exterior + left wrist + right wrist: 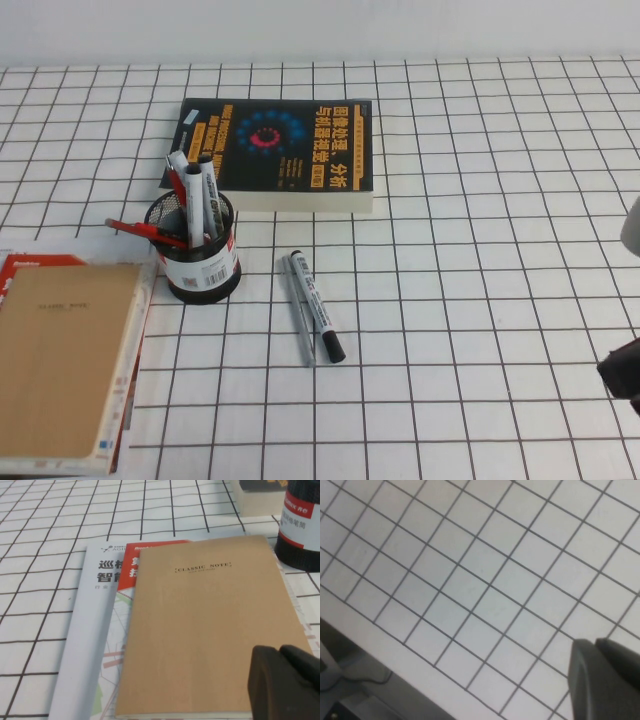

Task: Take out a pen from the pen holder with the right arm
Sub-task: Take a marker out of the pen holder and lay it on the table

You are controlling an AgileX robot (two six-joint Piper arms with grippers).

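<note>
Found the right gripper (pixel 622 372) pinched fully closed on nothing at the right edge of the table (pixel 480 200), well apart from the pen holder (pixel 200 262) left of centre with markers (pixel 196 190) upright inside, two pens (pixel 318 318) lying just beside it, and the left gripper (pixel 280 652) closed, empty, over the brown notebook (pixel 200 630).

The tan notebook (pixel 200 630) reads "CLASSIC NOTE" on its cover. The pen holder (pixel 300 530) label shows "MIX" beside Chinese characters. The dark book (pixel 275 150) bears a sideways Chinese title. Large Chinese characters on the white leaflet (pixel 85 630) are partly covered.
</note>
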